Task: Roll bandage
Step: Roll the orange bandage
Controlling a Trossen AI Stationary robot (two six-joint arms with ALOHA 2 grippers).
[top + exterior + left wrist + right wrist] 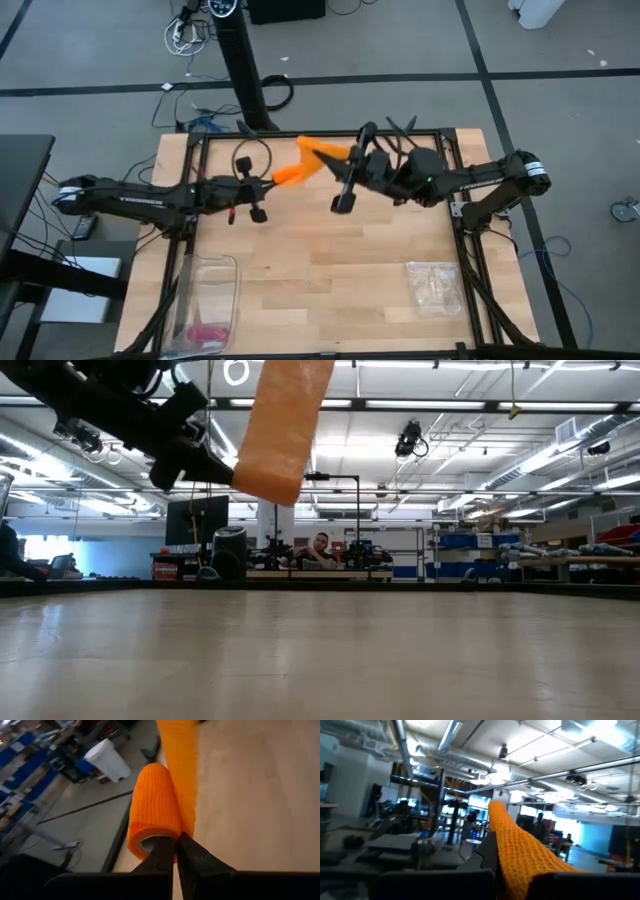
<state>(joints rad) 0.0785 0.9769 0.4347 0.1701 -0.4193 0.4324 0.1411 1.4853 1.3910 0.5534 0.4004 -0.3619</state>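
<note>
The orange bandage (305, 150) is held in the air over the table's far half. Its rolled part (288, 176) is at my left gripper (272, 183), which is shut on it. From the roll a flat strip runs toward the far edge, bends, and goes to my right gripper (348, 160), which is shut on it. In the low view the bandage (285, 430) hangs high above the table beside a dark gripper (195, 460). The roll is near the middle of the left wrist view (152, 810). My left gripper holds the roll at its open end (150, 842). One finger (161, 857) stands at the hollow core and the other (197, 860) outside, between roll and loose strip. The fingers come level from the table's left. The roll is lifted clear. My right gripper pinches the flat strip (520, 855) between its two fingers, which slant upward. The strip's end (496, 812) lies back along the fingers. The strip is lifted clear of the table and runs toward the roll.
A clear plastic bin (232, 265) stands at the near left with a small pink bundle (205, 333) in it. A clear zip bag (435, 285) lies at the near right. Black frame rails (462, 230) edge the table. The middle of the wooden top (330, 270) is bare.
</note>
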